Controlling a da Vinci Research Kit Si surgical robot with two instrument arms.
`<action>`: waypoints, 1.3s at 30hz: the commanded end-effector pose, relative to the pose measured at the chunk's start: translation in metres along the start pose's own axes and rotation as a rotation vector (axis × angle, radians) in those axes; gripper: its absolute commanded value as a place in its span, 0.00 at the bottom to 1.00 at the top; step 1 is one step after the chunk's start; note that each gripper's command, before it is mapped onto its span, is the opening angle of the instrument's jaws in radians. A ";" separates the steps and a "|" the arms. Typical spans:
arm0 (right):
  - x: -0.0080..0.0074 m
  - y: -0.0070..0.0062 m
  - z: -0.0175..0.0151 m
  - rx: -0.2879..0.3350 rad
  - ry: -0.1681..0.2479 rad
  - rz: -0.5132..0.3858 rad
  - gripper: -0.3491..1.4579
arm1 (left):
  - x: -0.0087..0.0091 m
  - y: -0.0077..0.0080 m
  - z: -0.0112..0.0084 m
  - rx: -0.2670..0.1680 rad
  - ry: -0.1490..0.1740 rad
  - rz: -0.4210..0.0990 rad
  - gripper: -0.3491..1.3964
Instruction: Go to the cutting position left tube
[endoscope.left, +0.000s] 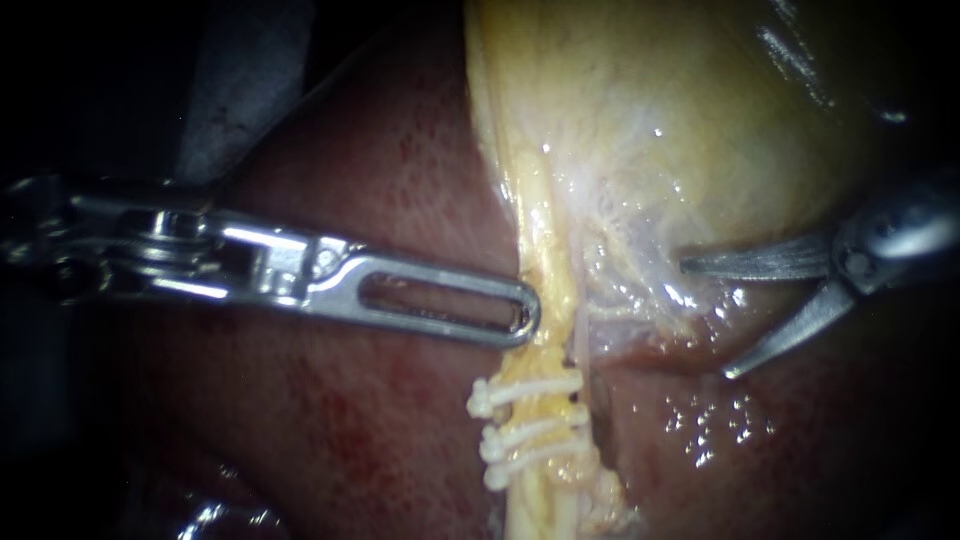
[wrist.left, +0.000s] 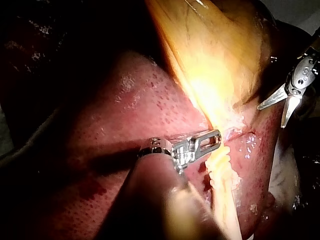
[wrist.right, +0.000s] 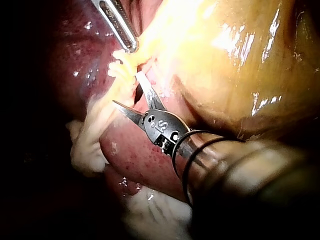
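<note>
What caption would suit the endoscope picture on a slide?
Right instrument, blades open, poised beside the clipped tube under the gallbladder; left instrument opposite.

Endoscope: left instrument (endoscope.left: 530, 312) shaft blurred, cut by the frame's left edge; right instrument (endoscope.left: 706, 319) shaft cut at right edge. Below the clips (endoscope.left: 525, 420), tube (endoscope.left: 540, 505) runs off bottom edge.

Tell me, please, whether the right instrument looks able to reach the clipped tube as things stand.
Probably yes: the right instrument, blades open, faces the clipped tube with nothing between; the left instrument sits on its other side.
</note>
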 end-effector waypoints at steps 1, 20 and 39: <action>0.0000 0.0000 0.0000 -0.001 0.000 0.001 0.82 | 0.0000 0.0000 0.0000 0.000 0.000 0.000 0.00; 0.0000 -0.0001 0.0000 -0.003 -0.001 0.002 0.81 | 0.0000 -0.0004 -0.0022 0.014 0.010 -0.001 0.00; -0.0003 -0.0002 0.0004 -0.006 -0.001 0.001 0.80 | -0.0017 -0.0011 -0.0051 0.015 -0.011 -0.014 0.00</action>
